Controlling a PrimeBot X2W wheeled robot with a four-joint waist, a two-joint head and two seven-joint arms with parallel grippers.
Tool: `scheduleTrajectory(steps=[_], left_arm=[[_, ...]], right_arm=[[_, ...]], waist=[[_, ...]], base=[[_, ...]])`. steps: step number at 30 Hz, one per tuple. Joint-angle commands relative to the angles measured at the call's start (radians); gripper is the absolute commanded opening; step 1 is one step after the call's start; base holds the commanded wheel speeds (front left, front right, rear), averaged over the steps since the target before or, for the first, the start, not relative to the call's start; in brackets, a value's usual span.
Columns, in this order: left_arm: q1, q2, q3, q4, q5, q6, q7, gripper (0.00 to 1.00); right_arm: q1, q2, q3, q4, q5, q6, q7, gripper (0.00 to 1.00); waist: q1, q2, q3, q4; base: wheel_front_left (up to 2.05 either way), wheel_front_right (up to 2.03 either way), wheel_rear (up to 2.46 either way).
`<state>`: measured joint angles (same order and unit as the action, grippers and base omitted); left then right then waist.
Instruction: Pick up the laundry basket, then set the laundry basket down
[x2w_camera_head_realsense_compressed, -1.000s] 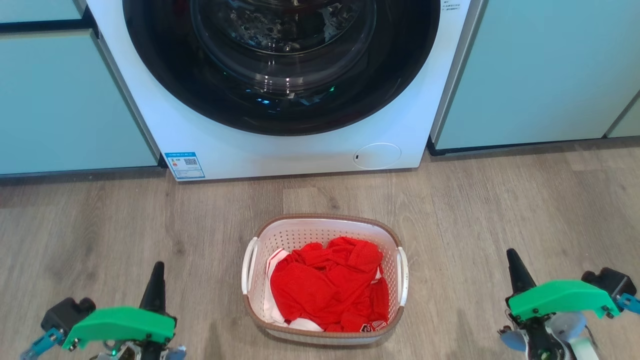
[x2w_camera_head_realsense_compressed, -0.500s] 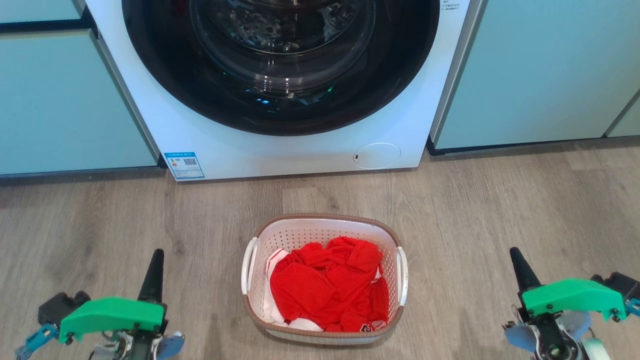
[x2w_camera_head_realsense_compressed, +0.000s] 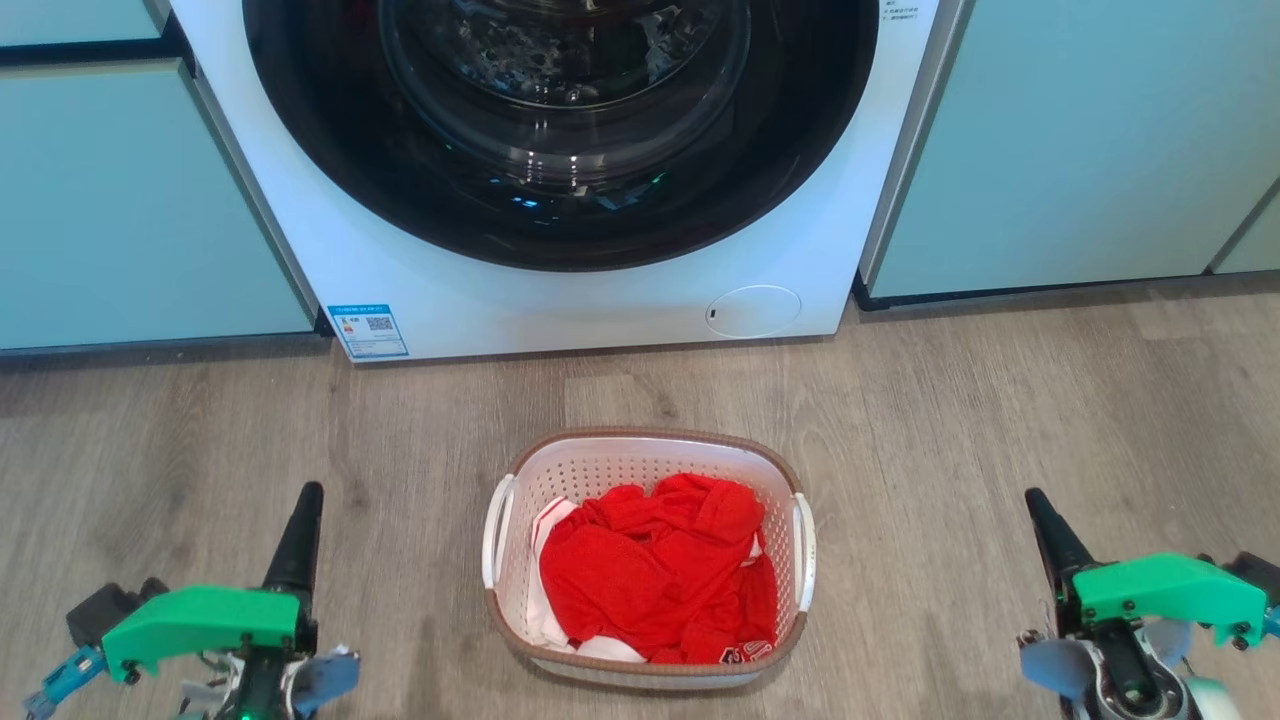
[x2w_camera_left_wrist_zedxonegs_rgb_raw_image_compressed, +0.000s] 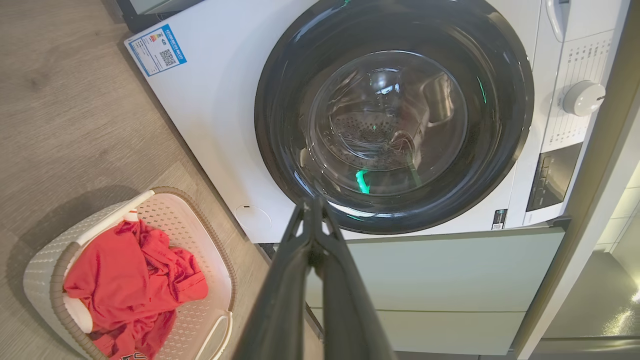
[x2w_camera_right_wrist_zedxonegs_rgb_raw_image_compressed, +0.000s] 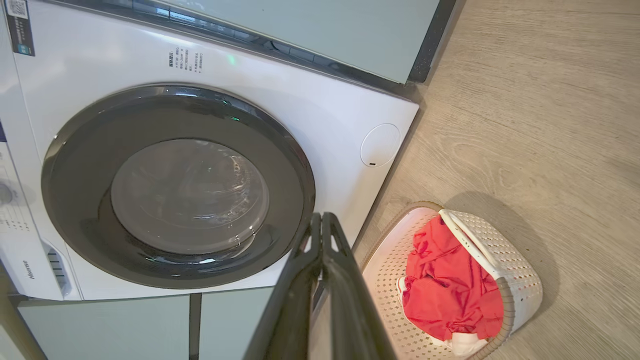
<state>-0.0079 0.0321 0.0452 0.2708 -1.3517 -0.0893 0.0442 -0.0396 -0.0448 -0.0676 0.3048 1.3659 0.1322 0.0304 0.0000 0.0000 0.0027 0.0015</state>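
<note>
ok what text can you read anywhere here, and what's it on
"Hisense": washing machine front, faint, right wrist view.
Blue label with QR code, its lower corner: too small.
Black print, its upper front: too small.
Markings by the dial: too small.
Print on the red garment: partly hidden.

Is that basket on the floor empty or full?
Partly full: crumpled red clothing lies inside the laundry basket, not heaped above it.

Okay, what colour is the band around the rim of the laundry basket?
Brown. The rim band on the white laundry basket shows best in the head view.
</note>
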Motion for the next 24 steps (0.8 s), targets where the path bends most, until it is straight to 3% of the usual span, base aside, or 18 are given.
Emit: scheduleTrajectory(steps=[1,24], left_arm=[[-0.061,0.016,0.036,-0.029,-0.024,-0.011,0.009,0.00],[-0.100,0.018,0.069,-0.025,-0.257,-0.041,0.069,0.00]], right_arm=[[-0.060,-0.020,0.009,-0.041,0.023,-0.001,0.007,0.00],[-0.067,-0.019,-0.028,-0.061,0.257,-0.002,0.069,0.00]], waist=[[0.0000,0.0000,0.000,0.000],[0.0000,0.0000,0.000,-0.002]], base=[[0.00,0.00,0.00],[0.00,0.00,0.00]])
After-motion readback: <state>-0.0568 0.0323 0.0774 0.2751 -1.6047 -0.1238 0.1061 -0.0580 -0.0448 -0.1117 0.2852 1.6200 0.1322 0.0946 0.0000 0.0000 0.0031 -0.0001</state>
